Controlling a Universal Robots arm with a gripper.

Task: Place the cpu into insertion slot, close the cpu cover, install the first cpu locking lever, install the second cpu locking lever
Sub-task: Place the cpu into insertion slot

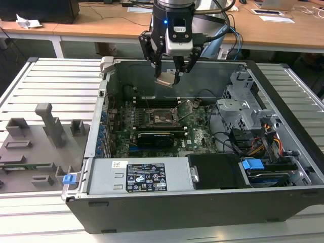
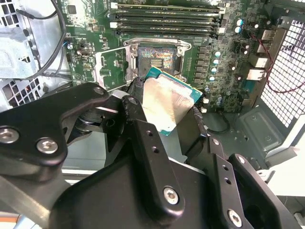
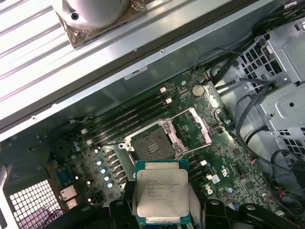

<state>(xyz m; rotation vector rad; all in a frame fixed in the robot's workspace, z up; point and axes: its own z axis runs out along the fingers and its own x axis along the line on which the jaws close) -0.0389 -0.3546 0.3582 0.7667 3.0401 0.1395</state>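
Clamped black pincer (image 1: 169,74) on opposite edges of silvery-beige square cpu (image 3: 161,193), likely light, stiff, fragile, above black-framed insertion slot (image 3: 152,143).

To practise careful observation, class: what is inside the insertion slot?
The slot holds no chip: its dark centre shows bare. In the second wrist view the cpu, held in the gripper, covers part of its edge.

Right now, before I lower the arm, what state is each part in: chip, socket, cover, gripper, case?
chip: gripped, up in the air, not in the socket
socket: empty, uncovered
cover: swung open beside the socket
gripper: shut on the chip
case: open, inside exposed
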